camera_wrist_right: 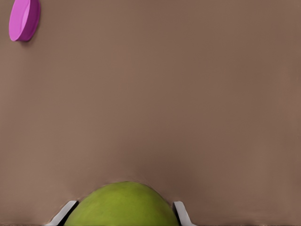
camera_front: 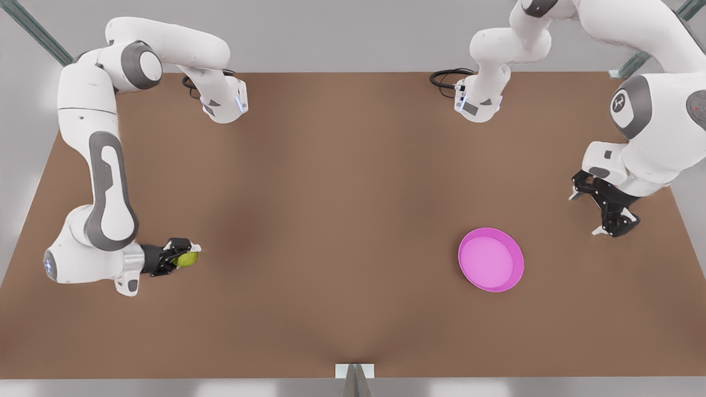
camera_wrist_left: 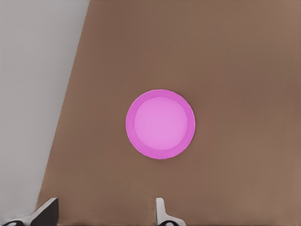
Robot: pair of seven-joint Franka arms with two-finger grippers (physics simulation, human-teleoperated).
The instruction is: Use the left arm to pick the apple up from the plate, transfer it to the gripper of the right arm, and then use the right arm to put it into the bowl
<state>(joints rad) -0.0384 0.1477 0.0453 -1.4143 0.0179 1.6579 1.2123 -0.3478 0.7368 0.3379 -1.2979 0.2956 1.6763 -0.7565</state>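
The yellow-green apple (camera_front: 188,259) hangs above the table at the front view's left, with my right gripper (camera_front: 189,256) shut on it and lying level. In the right wrist view the apple (camera_wrist_right: 122,205) bulges between the two fingertips of that gripper (camera_wrist_right: 124,213). The pink plate (camera_front: 491,259) lies bare on the table toward the front view's right. My left gripper (camera_front: 586,214) hovers open and holding nothing to the right of the plate in the front view. Its wrist view looks down on the plate (camera_wrist_left: 160,124) past the gripper (camera_wrist_left: 103,212). The bowl is out of view.
The brown table (camera_front: 342,220) spreads wide between the two arms. Black cables (camera_front: 447,77) lie at its far edge beside the arm bases. A small white bracket (camera_front: 354,370) sits at the near edge. The plate's rim (camera_wrist_right: 22,20) shows far off in the right wrist view.
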